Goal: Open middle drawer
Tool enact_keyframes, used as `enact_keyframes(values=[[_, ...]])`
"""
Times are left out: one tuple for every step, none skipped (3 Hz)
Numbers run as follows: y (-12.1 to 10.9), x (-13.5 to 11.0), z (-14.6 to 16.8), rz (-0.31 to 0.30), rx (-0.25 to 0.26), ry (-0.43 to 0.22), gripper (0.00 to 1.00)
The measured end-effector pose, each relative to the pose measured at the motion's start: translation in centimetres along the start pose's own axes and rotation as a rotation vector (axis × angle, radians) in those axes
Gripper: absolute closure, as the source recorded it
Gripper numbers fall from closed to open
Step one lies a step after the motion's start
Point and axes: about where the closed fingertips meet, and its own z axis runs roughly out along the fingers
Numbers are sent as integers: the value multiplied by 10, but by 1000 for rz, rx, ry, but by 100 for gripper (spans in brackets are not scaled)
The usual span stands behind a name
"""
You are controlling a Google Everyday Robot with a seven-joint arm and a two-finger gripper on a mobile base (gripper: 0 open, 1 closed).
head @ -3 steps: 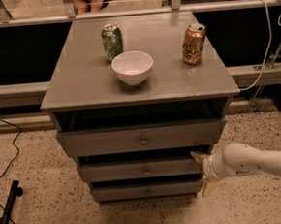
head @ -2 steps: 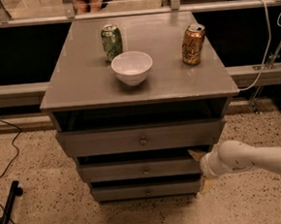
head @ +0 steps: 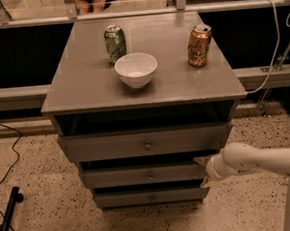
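The middle drawer (head: 120,177) is a grey flat front with a small round metal knob (head: 151,175), between a taller top drawer (head: 107,146) and a narrower bottom drawer (head: 126,199) of the grey cabinet. My gripper (head: 202,172) is at the middle drawer's right end, on a white arm coming in from the right. Its two pale fingers are spread apart, one tip at the front's upper right corner (head: 199,160), the other below its lower right corner. The gripper is well right of the knob and grips the drawer's front.
On the cabinet top (head: 82,87) stand a white bowl (head: 136,69), a green can (head: 115,43) and an orange can (head: 199,45). A black cable (head: 9,148) and a black stand leg (head: 5,219) lie on the speckled floor at left. A ledge runs behind.
My gripper has shifted slightly left, closer against the middle drawer's right end. The drawers and the things on top have not moved.
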Motion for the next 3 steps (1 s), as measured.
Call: enact_keyframes(values=[[3,1,2,10,-5,-1,30],[12,-10,-6,25,-22,-46,28],[32,-29,-29,50,-54,-86,29]])
